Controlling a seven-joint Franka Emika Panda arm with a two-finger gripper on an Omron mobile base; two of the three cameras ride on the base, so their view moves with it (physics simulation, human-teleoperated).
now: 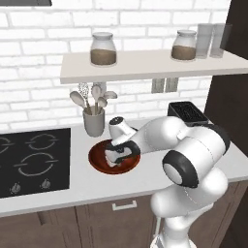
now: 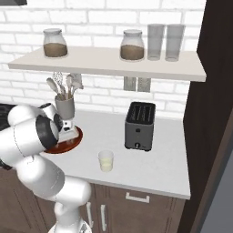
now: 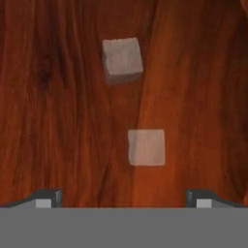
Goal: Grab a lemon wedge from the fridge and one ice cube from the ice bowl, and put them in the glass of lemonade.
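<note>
My gripper [image 3: 125, 199] hangs low inside the ice bowl [image 1: 96, 163], open, its dark fingertips [image 3: 48, 197] set wide apart with nothing between them. One ice cube [image 3: 146, 147], pale and greyish, lies on the reddish wood just ahead of the gap. A second ice cube [image 3: 122, 59] rests farther on. In the right base view the bowl [image 2: 76, 140] is partly hidden behind my arm. The glass of lemonade [image 2: 106, 160] stands on the counter to the bowl's right, near the front edge. The lemon wedge and the fridge are out of view.
A grey utensil holder [image 1: 94, 122] stands right behind the bowl. The dark grey toaster [image 2: 139, 126] sits to the right, the cooktop [image 1: 34, 160] to the left. A shelf [image 2: 109, 63] with jars and tall glasses hangs overhead. A dark tall cabinet [image 2: 214, 113] bounds the counter's right end.
</note>
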